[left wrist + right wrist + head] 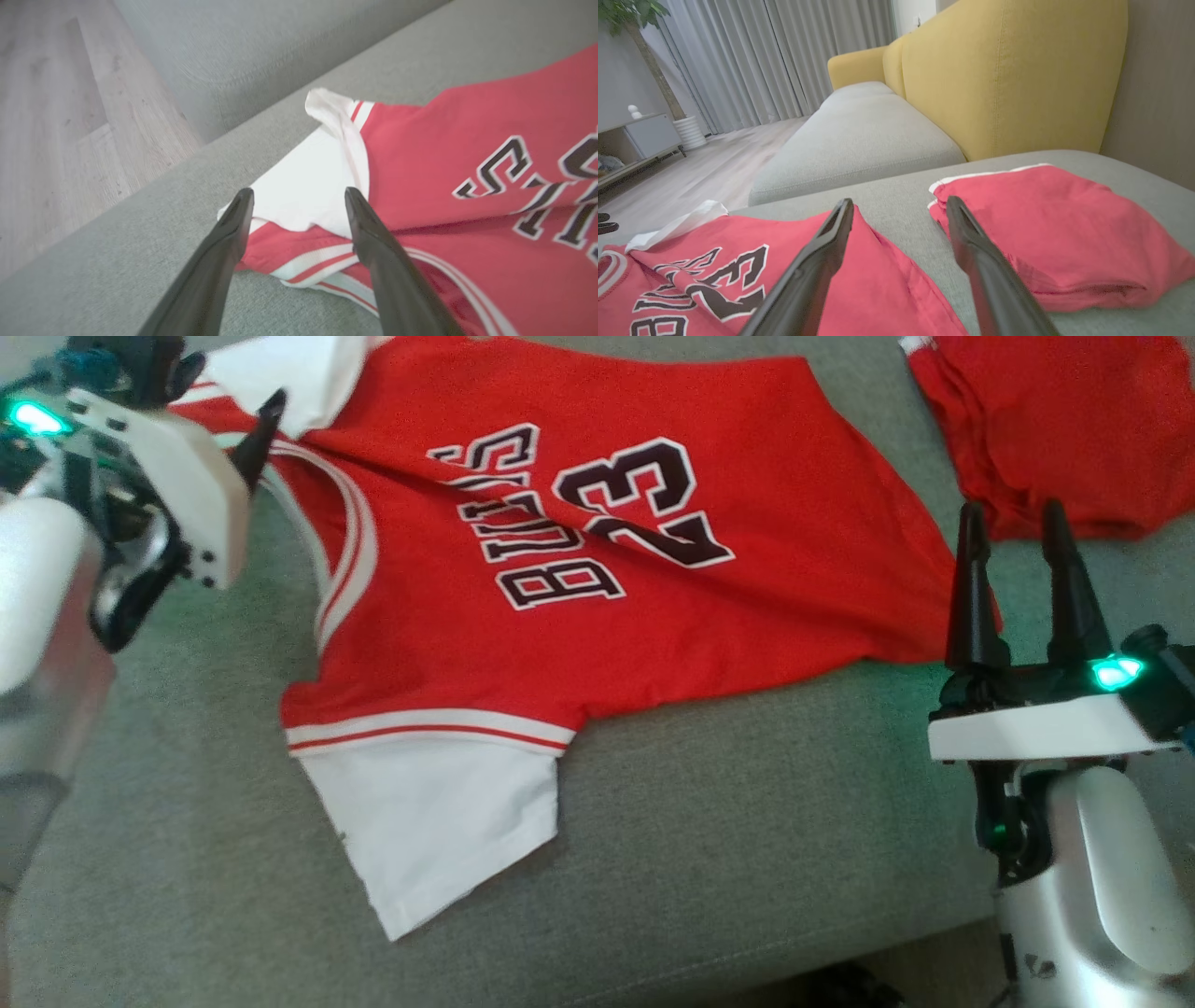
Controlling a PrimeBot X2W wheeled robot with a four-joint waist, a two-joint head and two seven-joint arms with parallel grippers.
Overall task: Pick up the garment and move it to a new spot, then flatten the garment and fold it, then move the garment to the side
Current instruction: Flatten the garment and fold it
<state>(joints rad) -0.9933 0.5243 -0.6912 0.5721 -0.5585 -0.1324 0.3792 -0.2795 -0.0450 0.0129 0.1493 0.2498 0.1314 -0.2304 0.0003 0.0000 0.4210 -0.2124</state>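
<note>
Head view: "BULLS 23" is printed on the jersey [747, 476]; left gripper [233, 387] at ten o'clock and right gripper [1012, 513] at two are spread.

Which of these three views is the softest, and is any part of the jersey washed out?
Left wrist view: softest, wood floor smeared, white sleeve of the jersey blown out. Head view: lettering crisp, left forearm blurred. Right wrist view: fairly sharp, folded red garment clear.

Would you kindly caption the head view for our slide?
Open left gripper and right gripper flank a rumpled red jersey on a grey cushion.
</note>
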